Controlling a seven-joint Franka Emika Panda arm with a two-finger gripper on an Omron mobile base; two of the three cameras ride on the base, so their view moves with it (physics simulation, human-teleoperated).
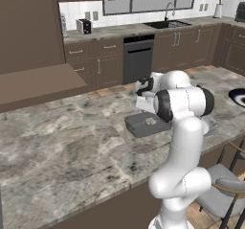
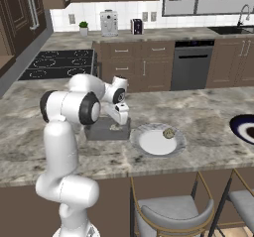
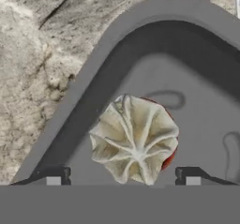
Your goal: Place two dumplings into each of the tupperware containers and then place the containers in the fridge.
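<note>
A pale, pleated dumpling [image 3: 135, 141] lies on the floor of the dark grey tupperware container [image 3: 197, 92], close to one rounded corner of that tub. In the left base view it shows as a small light lump [image 1: 150, 121] inside the same container [image 1: 139, 125]. The gripper [image 3: 123, 176] hangs right above the dumpling, its two dark fingertips [image 3: 55, 175] spread to either side of it with a gap on each side, so the jaws stand wide and hold nothing. From the right base view the hand [image 2: 119, 113] sits over the container [image 2: 101, 131], covering much of it.

Just beside the container, on its far side from the arm's column, rests a round pale grey plate [image 2: 149, 144] with a second dumpling [image 2: 168, 132] near its rim. Further from the container along the same marble tabletop [image 1: 57, 151], a dark-rimmed plate [image 2: 244, 127] sits at the picture's edge. Two stools [image 2: 168, 216] stand below the tabletop's edge, nearest the pale plate.
</note>
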